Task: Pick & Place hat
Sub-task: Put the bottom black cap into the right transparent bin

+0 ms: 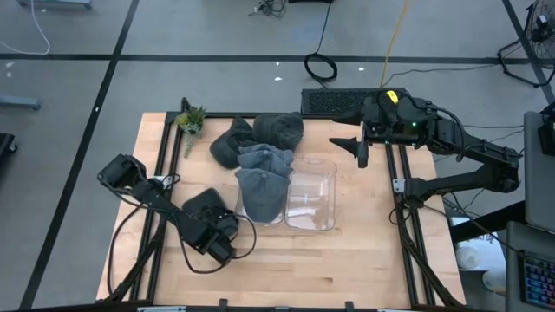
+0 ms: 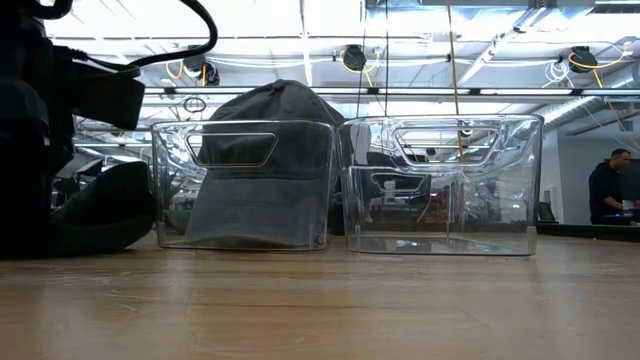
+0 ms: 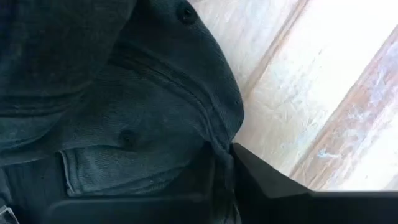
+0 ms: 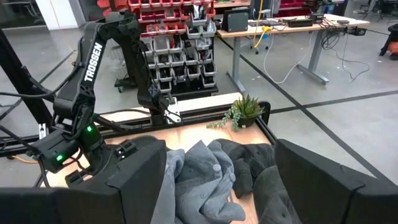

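Dark fabric filled the left wrist view: a black hat (image 3: 124,112), its top button and seams showing, lay pressed under the left gripper (image 3: 221,177), whose fingers had closed onto the cloth at the hat's edge. Seen from above, that black hat sat on the pale wooden table (image 1: 347,269) toward the near left, just beside the left of two clear bins (image 1: 260,212), with the left arm bent low over it.

A grey cap (image 1: 262,189) rested in that left bin, its crown rising above the rim in the low view. Right beside it, touching, stood the second clear bin (image 1: 312,195), with nothing but a faint label visible inside. Behind the bins, more hats (image 1: 260,139) lay in a loose pile of dark grey and blue-grey cloth, and a small potted plant (image 1: 191,119) stood near the table's far left corner.

Over the far right part of the table hung the right gripper (image 1: 362,147), well apart from every hat, its fingers spread wide and holding nothing.

Around the table ran a grey floor with black tape lines and trailing cables. The right wrist view showed red parts bins on shelving (image 4: 168,37) and a workbench (image 4: 280,28); a person (image 2: 607,190) stood at the far right of the low view.
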Controlling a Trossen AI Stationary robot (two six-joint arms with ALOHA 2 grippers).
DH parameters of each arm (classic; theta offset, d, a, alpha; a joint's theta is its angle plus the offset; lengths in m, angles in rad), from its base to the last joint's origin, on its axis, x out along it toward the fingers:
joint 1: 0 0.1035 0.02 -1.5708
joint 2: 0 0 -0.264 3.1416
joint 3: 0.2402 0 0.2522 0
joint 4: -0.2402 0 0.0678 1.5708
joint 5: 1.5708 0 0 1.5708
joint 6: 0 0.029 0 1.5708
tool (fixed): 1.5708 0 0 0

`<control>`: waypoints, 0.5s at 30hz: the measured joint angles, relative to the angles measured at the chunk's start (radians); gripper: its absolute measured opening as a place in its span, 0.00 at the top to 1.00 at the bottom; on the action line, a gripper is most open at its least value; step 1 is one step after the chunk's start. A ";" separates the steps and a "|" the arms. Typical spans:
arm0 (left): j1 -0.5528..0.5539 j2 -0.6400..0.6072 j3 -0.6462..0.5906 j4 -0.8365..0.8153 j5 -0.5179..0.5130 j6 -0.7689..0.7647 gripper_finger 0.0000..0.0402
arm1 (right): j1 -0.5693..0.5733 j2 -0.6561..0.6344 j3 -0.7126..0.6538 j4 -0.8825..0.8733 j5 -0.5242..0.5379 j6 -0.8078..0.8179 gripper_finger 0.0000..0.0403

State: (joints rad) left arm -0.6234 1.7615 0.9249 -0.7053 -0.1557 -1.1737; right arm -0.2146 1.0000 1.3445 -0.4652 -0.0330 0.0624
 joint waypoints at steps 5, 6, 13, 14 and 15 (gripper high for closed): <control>-0.002 -0.002 0.037 -0.043 0.027 -0.006 0.93 | 0.000 0.000 0.000 0.001 0.001 0.000 0.28; -0.002 -0.009 0.051 -0.059 0.033 0.000 0.93 | 0.000 0.000 0.000 0.001 0.001 0.000 0.28; 0.000 -0.143 0.135 -0.121 0.139 0.094 0.93 | 0.000 0.000 0.000 0.003 0.001 -0.004 0.28; 0.003 -0.161 0.146 -0.150 0.148 0.098 0.93 | 0.000 0.000 0.000 0.003 0.001 -0.010 0.28; 0.003 -0.182 0.155 -0.180 0.147 0.098 0.93 | 0.000 0.000 0.000 0.002 0.001 -0.019 0.28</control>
State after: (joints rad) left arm -0.6205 1.5790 1.0794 -0.8853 -0.0086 -1.0756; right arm -0.2146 1.0000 1.3445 -0.4629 -0.0319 0.0436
